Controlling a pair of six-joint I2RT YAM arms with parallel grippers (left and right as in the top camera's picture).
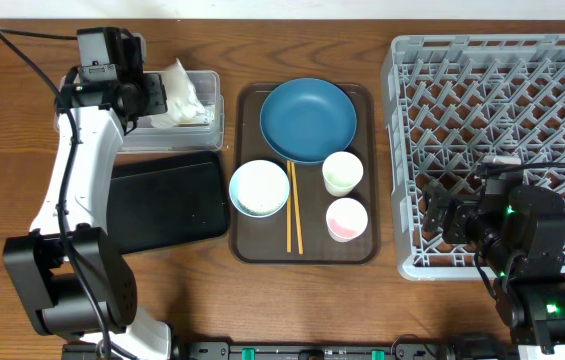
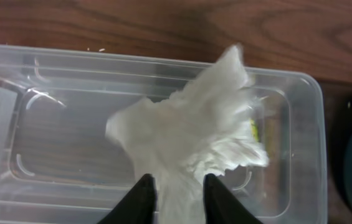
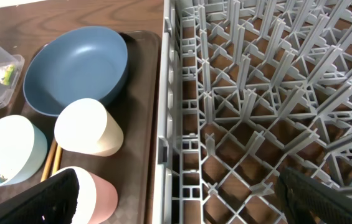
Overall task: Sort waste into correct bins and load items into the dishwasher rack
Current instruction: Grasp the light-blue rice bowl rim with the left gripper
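Observation:
The crumpled white paper (image 1: 177,88) (image 2: 194,130) with a bit of yellow-green print hangs over the clear plastic tub (image 1: 214,95) (image 2: 300,124). My left gripper (image 1: 150,95) (image 2: 180,193) is above the tub, jaws parted, the paper's tail loose between them. On the brown tray lie the large dark blue bowl (image 1: 308,120) (image 3: 76,65), the small light-blue bowl (image 1: 259,188) (image 3: 7,149) with rice grains (image 3: 1,169), two cups (image 1: 342,172) (image 1: 347,218) and the chopsticks (image 1: 292,205). My right gripper (image 1: 442,215) (image 3: 182,196) stands open and empty over the grey dishwasher rack's (image 1: 502,80) (image 3: 256,93) near-left corner.
The shallow black tray (image 1: 167,200) lies in front of the clear tub, left of the brown serving tray (image 1: 307,252). The rack fills the right side of the table. The left arm reaches across the black tray's left edge.

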